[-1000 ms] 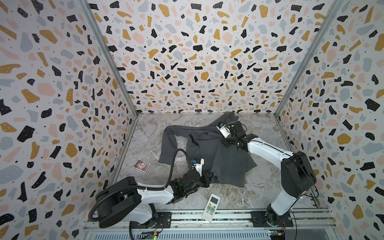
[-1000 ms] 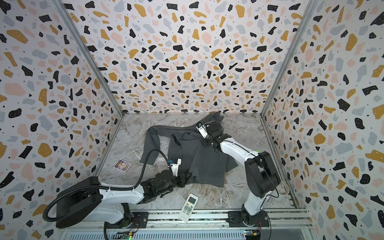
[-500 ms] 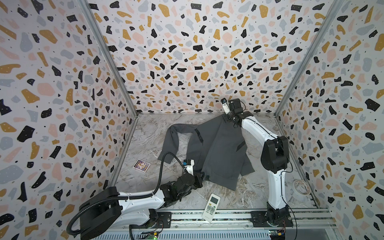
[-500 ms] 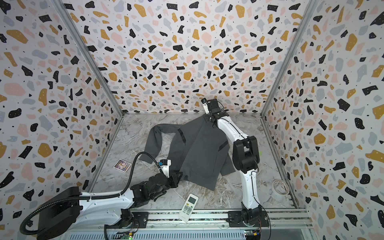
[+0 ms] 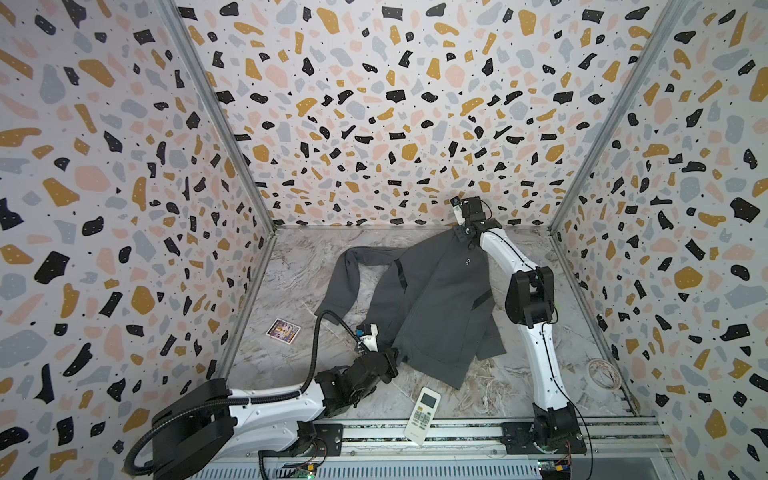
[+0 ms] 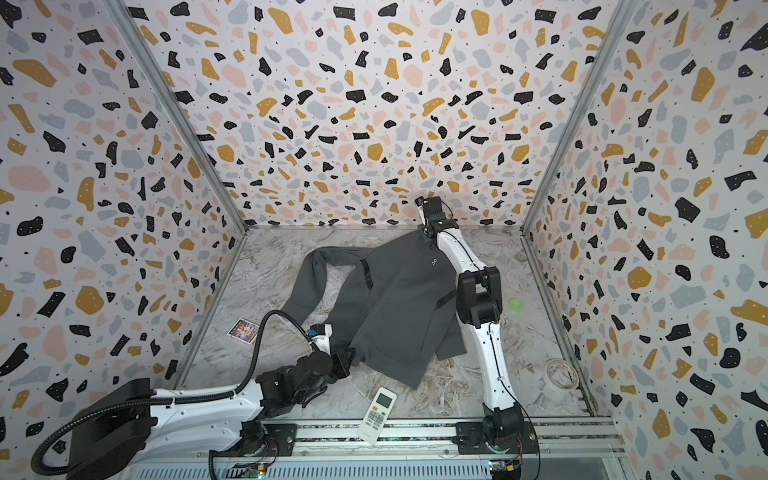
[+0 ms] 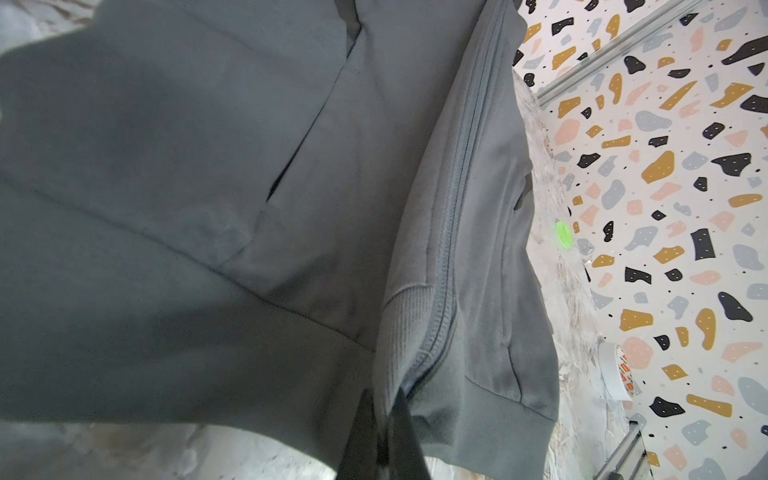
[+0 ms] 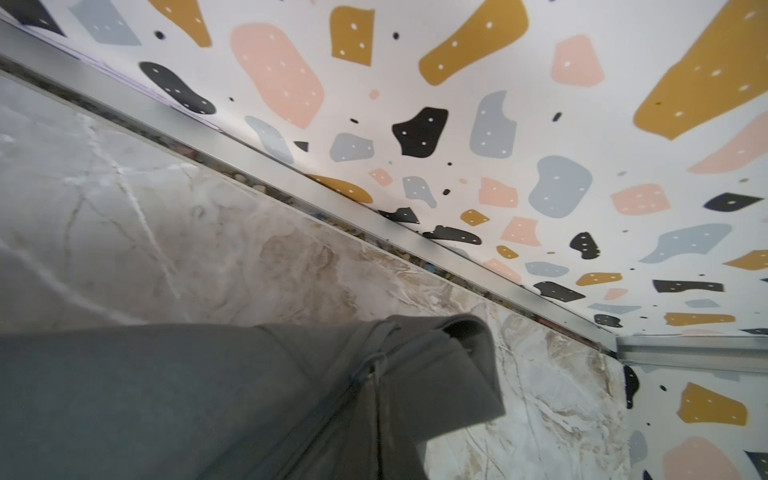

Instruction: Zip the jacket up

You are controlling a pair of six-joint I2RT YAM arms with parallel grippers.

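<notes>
- Two grippers of mine, both nipped tight on fabric, no gap btw the jaws.
- L gripper: low over the table. The dark fingertips sit either side of the ribbed hem, right at the bottom end of the zip.
- R gripper: far end, up by the back wall, clamped on the collar. My own fingers show at the bottom of the R wrist view, with the collar folded over and lifted off the marble.
- Jacket: pulled out btw the 2 grippers, front side up, zip running from one gripper toward the other.
- Zip teeth look joined along the stretch nearest L gripper. Up by the collar I can't tell.
- Small white logo sits on the chest, near R gripper.
- One sleeve leaves the shoulder near R gripper and bends back, its cuff ending close to L gripper's wrist.
- Remote: near L gripper on the base-rail side, one end over the rail, apart from the hem.
- Card: flat on the table, on L gripper's outer side, apart from the sleeve.
- Tape roll: past my R arm by the side wall, well apart from both grippers.
- Small green thing: on the table beyond my R arm's elbow. Too small to say what it is.
</notes>
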